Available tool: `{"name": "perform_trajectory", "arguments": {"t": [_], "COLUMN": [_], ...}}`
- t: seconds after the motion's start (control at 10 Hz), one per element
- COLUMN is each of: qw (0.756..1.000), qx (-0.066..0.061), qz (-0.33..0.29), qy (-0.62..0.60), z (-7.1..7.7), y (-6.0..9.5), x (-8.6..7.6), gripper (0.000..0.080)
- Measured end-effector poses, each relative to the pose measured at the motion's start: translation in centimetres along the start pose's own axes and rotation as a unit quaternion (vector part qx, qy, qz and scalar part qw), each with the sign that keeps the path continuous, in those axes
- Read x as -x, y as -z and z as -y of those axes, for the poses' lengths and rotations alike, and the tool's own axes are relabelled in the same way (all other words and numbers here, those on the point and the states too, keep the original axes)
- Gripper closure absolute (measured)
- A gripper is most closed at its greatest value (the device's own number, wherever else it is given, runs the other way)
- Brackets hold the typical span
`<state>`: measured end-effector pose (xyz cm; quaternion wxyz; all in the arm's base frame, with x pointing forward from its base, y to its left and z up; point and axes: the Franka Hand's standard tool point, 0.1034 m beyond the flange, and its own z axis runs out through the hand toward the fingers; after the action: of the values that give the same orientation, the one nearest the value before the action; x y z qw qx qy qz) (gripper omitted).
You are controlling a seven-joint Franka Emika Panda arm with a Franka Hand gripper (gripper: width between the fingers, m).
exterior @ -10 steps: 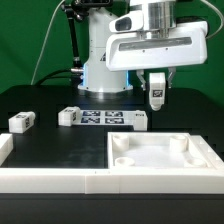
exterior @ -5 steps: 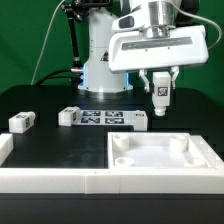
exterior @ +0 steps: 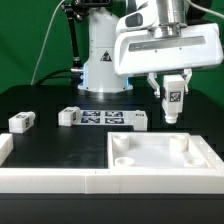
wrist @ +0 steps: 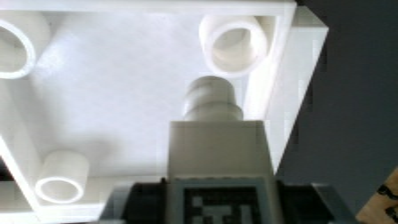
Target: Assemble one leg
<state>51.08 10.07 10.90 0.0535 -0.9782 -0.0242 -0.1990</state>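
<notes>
My gripper (exterior: 172,96) is shut on a white leg (exterior: 173,103) with a marker tag, holding it upright in the air above the far right part of the large white square panel (exterior: 160,153). In the wrist view the held leg (wrist: 217,130) points down toward the panel (wrist: 125,90), close to a round corner socket (wrist: 238,40); black finger pads (wrist: 134,200) grip it by its tagged end. Two more legs lie on the table at the exterior view's left (exterior: 21,122) and left of centre (exterior: 69,115).
The marker board (exterior: 112,120) lies on the black table behind the panel. A white rail (exterior: 50,180) runs along the front edge. The robot base (exterior: 100,60) stands at the back. Three further sockets show on the panel.
My gripper has carried the leg toward the exterior view's right and slightly lower, from behind the panel's middle to over its far right corner.
</notes>
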Motion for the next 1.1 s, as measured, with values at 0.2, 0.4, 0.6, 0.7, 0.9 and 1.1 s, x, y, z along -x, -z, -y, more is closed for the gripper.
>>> {"name": "perform_trajectory", "arguments": {"t": [0.2, 0.4, 0.6, 0.7, 0.9, 1.1], "qw": [1.0, 1.0, 1.0, 1.0, 1.0, 0.999], "qx": [0.0, -0.002, -0.013, -0.016, -0.02, -0.02], "qz": [0.0, 0.0, -0.012, -0.015, -0.018, -0.017], "qy": [0.0, 0.007, 0.011, 0.01, 0.013, 0.03], "z": [0.0, 0.2, 1.6, 1.8, 2.0, 1.4], "y": [0.0, -0.4, -1.4, -1.9, -3.1, -4.7], "x": [0.0, -0.5, -4.0, -5.2, -6.2, -6.8], "gripper": [0.0511, 0.0511, 0.0511, 0.0511, 0.0511, 0.0511]}}
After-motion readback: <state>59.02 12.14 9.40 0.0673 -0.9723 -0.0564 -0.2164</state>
